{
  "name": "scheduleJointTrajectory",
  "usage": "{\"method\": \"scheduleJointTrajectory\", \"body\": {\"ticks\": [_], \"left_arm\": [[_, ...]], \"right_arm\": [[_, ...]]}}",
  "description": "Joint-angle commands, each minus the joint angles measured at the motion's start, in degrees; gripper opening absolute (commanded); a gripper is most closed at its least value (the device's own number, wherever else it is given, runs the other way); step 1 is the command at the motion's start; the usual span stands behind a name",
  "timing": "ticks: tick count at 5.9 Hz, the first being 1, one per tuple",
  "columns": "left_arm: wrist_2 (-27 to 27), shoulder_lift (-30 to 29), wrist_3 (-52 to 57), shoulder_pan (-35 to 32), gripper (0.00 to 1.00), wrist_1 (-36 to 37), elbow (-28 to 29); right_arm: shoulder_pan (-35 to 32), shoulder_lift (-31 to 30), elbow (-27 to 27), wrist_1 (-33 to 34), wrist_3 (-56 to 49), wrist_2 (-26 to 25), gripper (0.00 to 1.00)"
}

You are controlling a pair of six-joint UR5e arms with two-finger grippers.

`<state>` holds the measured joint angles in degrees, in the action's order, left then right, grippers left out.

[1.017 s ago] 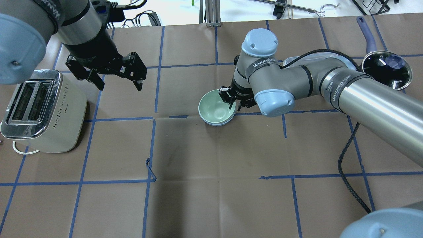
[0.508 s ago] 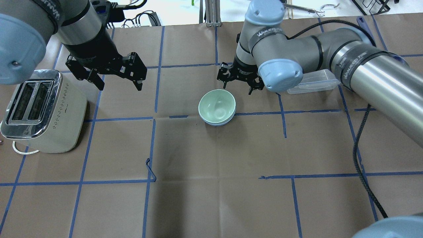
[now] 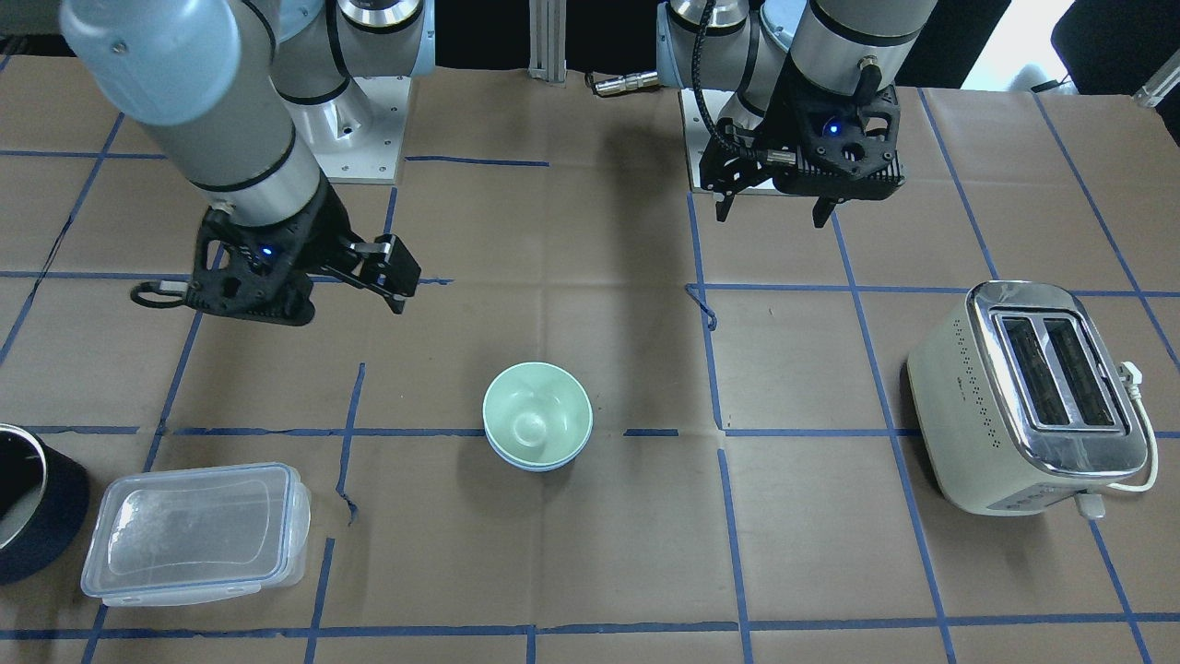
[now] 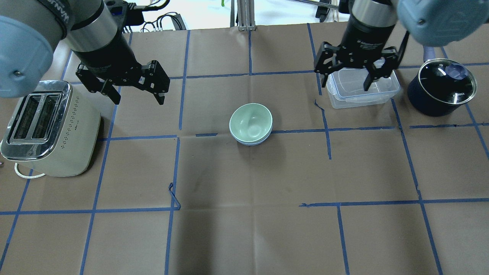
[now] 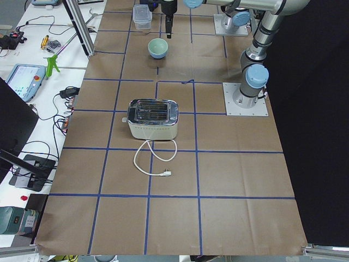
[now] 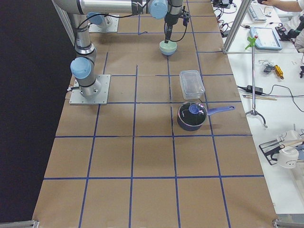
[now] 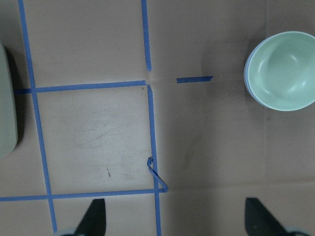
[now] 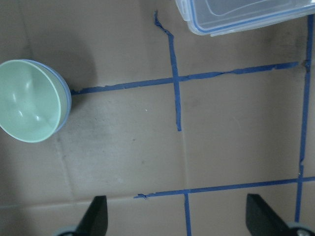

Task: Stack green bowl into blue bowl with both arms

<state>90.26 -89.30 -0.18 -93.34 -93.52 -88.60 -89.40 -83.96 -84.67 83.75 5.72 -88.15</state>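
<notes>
The green bowl (image 4: 250, 122) sits nested inside the blue bowl (image 4: 253, 143) at the table's middle; only the blue bowl's rim shows beneath it. The pair also shows in the front-facing view, green bowl (image 3: 536, 415) in blue bowl (image 3: 542, 465). My left gripper (image 4: 138, 100) is open and empty, raised to the left of the bowls next to the toaster. My right gripper (image 4: 345, 84) is open and empty, raised to the right of the bowls in front of the clear container. Neither gripper touches the bowls.
A cream toaster (image 4: 49, 126) stands at the left with its cord trailing. A clear lidded container (image 4: 361, 91) and a dark blue pot (image 4: 443, 86) stand at the back right. A curl of lifted blue tape (image 4: 174, 194) lies in front of the bowls.
My right gripper was at the green bowl's rim; it has lifted off and swung right, short of the clear container. The bowls stay nested. The left arm has not moved.
</notes>
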Motion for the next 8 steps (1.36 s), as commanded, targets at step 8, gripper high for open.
{"method": "scheduleJointTrajectory", "body": {"ticks": [8], "left_arm": [[0.0, -0.1, 0.1, -0.1, 0.99, 0.1, 0.2]], "right_arm": [[-1.3, -2.5, -0.1, -1.8, 1.8, -1.1, 1.0]]}}
